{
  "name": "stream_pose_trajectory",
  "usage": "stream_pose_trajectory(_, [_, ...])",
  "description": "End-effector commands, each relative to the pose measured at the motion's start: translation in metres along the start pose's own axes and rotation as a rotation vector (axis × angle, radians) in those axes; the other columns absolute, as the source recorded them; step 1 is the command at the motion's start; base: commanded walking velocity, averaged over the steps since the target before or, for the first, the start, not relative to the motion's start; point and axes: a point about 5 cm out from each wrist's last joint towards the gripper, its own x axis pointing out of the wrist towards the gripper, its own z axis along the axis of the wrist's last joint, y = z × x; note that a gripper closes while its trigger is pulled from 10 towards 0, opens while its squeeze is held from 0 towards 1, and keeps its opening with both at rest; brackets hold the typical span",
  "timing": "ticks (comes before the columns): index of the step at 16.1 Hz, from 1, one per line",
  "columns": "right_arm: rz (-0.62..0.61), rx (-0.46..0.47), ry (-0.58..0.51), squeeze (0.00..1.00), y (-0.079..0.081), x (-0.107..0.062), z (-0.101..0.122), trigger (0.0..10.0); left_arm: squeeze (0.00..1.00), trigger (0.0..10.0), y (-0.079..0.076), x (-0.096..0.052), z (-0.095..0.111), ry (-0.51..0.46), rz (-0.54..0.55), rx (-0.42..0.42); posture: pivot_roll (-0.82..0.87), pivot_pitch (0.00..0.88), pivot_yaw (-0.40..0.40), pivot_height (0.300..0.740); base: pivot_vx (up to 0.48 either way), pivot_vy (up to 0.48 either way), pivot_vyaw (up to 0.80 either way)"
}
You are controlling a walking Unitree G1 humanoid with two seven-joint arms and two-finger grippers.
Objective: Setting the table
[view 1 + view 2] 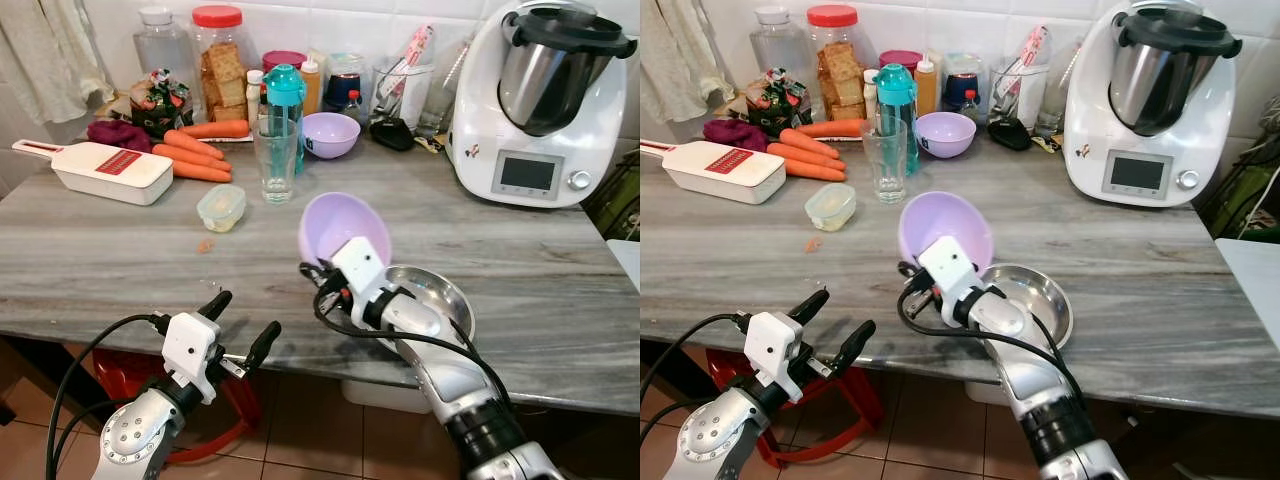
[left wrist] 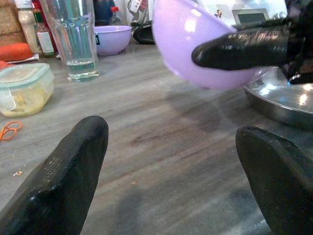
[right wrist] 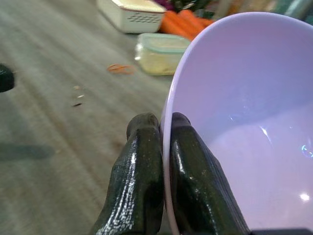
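The right gripper pinches the lilac bowl by its thin rim, a light, stiff, likely slippery plastic shell, while the left gripper hovers wide.

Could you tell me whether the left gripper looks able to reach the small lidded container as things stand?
Probably yes: the left gripper is open and holds nothing, and bare countertop lies between it and the small lidded container.

pale lilac plastic bowl, tipped on edge, rim pinched by right gripper, held above grey counter just beside shiny steel bowl near front edge.
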Motion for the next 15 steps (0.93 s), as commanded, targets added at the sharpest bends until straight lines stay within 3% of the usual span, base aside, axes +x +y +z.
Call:
stream_pose_trajectory(1, [0.042,-0.012,-0.010,0.00,0.002,0.004,0.002,10.0,0.00,10.0,-0.003,-0.001,-0.002,0.004,-0.020,-0.001,0.02,0.000,-0.049,0.740,0.000,0.000,0.00])
stream_pose_trajectory(9, [0.085,-0.021,0.037,0.00,0.010,0.008,-0.005,10.0,0.00,10.0,-0.005,0.000,-0.009,0.019,-0.038,-0.004,0.03,0.000,-0.043,0.740,0.000,0.000,0.00])
stream_pose_trajectory(10, [0.086,-0.017,0.041,0.05,0.010,0.008,-0.006,10.0,0.00,10.0,-0.005,0.000,-0.009,0.019,-0.040,-0.003,0.03,0.000,-0.043,0.740,0.000,0.000,0.00])
stream_pose_trajectory(11, [0.088,-0.015,0.043,1.00,0.010,0.008,-0.006,10.0,0.00,10.0,-0.004,0.000,-0.009,0.018,-0.043,-0.003,0.03,0.000,-0.043,0.740,0.000,0.000,0.00])
stream_pose_trajectory(15, [0.085,-0.030,0.037,1.00,0.009,0.008,-0.003,10.0,0.00,10.0,0.002,0.001,-0.019,0.033,-0.052,-0.011,0.02,0.000,-0.031,0.740,0.000,0.000,0.00])
